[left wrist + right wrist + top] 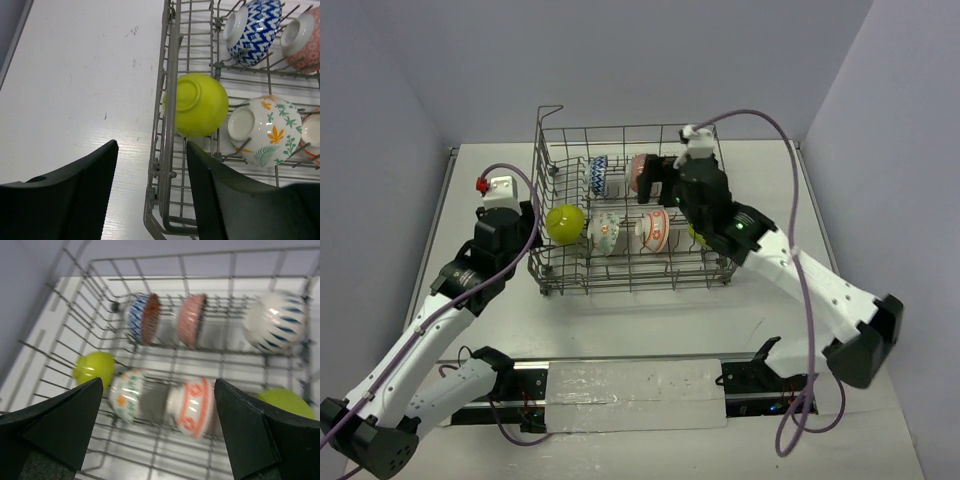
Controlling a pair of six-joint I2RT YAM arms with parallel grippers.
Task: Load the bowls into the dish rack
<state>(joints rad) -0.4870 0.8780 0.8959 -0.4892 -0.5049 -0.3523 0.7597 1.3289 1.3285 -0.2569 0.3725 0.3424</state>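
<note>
**A:** Checking the left gripper [151,147] first: its fingers are parted and hold nothing. The wall of the grey metal wire dish rack [630,283] runs past beneath the gap.

**B:** And the right gripper [157,385]?

**A:** Spread wide, empty, hovering over the rack's middle.

**B:** How should they back out?

**A:** I'd lift each straight up before swinging away, so no finger snags a tine.

**B:** What's loaded?

**A:** Seen from above:
- the lime-green ceramic bowl [200,105], on edge against the wall at nine o'clock
- the yellow-floral bowl [270,130] at seven
- the red-orange patterned bowl [192,407] at five
- the blue-white zigzag bowl [252,30] at eleven
- the pinkish speckled bowl [305,37] at twelve
- a second lime-green bowl [285,402] at four

The white bowl with dark marks [275,320] shows only from the right wrist, about one o'clock.
</note>
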